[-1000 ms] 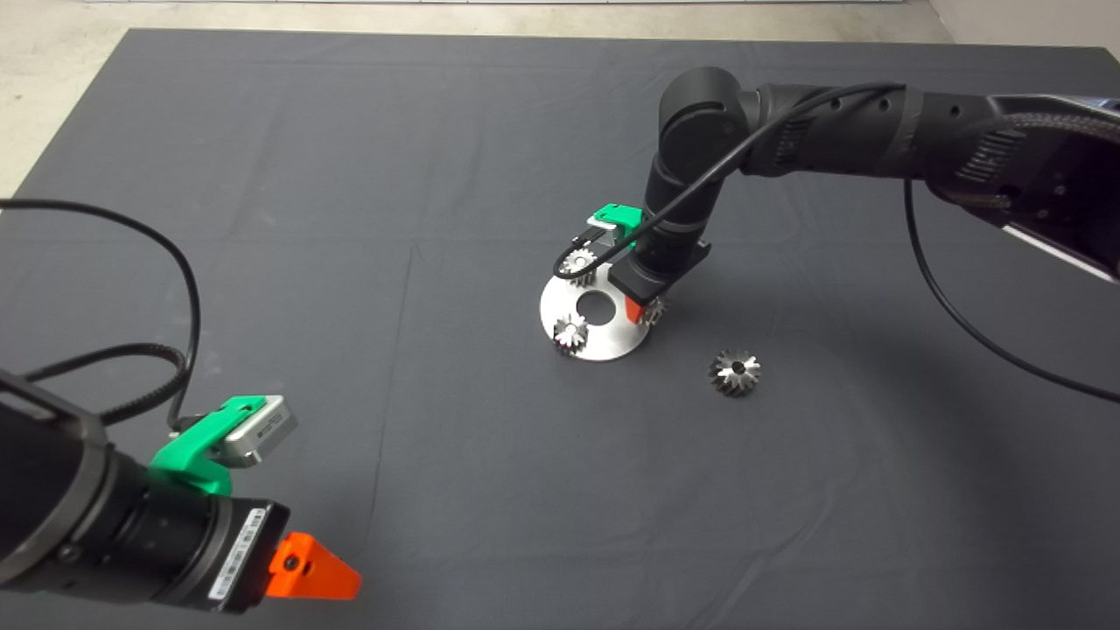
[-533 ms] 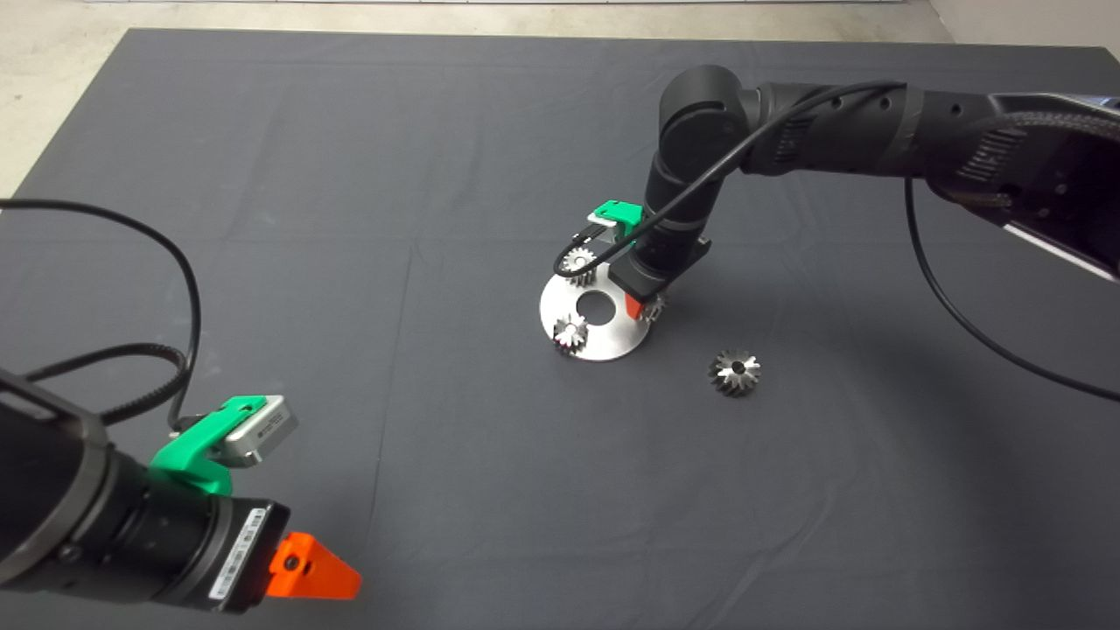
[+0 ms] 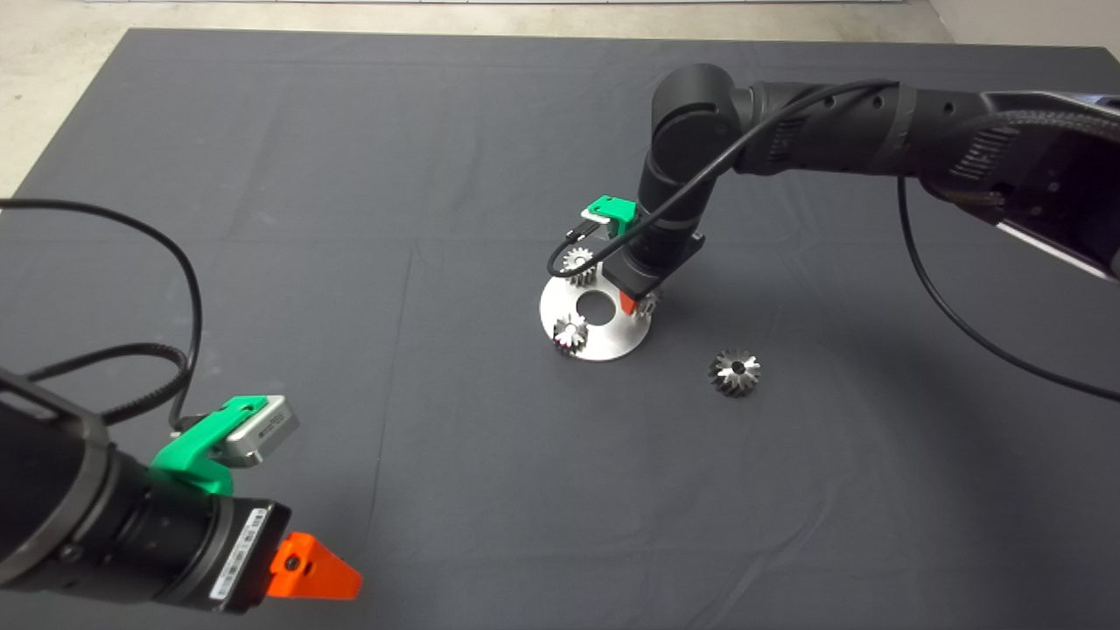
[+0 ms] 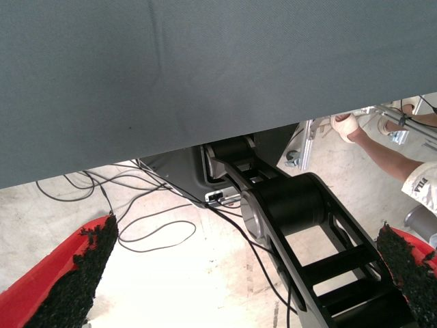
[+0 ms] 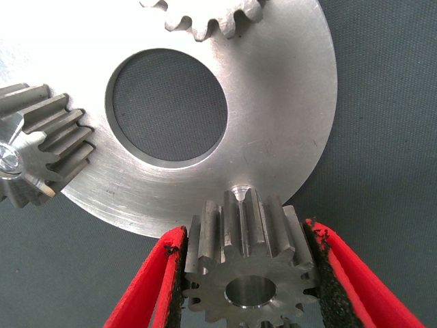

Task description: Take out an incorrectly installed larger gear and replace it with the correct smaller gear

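The larger gear [image 3: 735, 371], flared and shiny, lies alone on the mat to the right of the round steel plate [image 3: 612, 341]. My right gripper [image 3: 636, 304] stands at the plate's right rim, shut on the smaller gear [image 3: 650, 304]. In the right wrist view that fine-toothed gear [image 5: 246, 273] sits squeezed between both black pads [image 5: 321, 273], just over the plate's edge [image 5: 287, 102] by a small peg. My left gripper [image 3: 311, 569] is parked at the lower left, and the left wrist view shows its fingers [image 4: 75, 280] wide apart.
Two brighter small gears [image 3: 577, 261] [image 3: 570, 331] sit on the plate around its centre hole [image 3: 596, 304]. Bare mat surrounds the plate. Beyond the mat edge, the left wrist view shows floor cables and a person's arm [image 4: 382, 147].
My right gripper has shifted slightly toward the back left over the plate's rim, still holding the smaller gear. The left arm and the larger gear have not moved.
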Action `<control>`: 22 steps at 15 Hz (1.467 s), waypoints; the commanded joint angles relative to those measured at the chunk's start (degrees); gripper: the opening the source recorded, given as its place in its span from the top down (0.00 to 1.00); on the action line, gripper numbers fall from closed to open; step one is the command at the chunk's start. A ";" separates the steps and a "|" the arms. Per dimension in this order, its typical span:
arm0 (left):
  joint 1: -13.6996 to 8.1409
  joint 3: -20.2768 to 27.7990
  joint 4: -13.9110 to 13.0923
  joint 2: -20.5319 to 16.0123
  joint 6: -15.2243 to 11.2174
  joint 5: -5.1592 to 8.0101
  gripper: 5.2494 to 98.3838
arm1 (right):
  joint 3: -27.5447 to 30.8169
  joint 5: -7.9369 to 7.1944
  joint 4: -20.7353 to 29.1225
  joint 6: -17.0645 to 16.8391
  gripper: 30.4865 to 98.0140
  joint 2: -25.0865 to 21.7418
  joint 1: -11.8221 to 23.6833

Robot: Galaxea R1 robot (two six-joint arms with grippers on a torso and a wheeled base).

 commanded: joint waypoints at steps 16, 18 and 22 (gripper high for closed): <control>-0.43 1.03 -1.16 -0.27 -0.22 0.04 0.01 | 0.63 -6.81 -1.38 -0.06 0.83 -0.83 1.64; -0.43 1.03 -1.16 -0.32 -0.22 0.04 0.01 | 0.63 -6.73 -1.38 -0.06 0.83 -0.57 1.55; -0.43 1.03 -1.16 -0.36 -0.22 0.04 0.01 | 0.61 -6.73 -1.38 -0.06 0.83 -0.66 0.93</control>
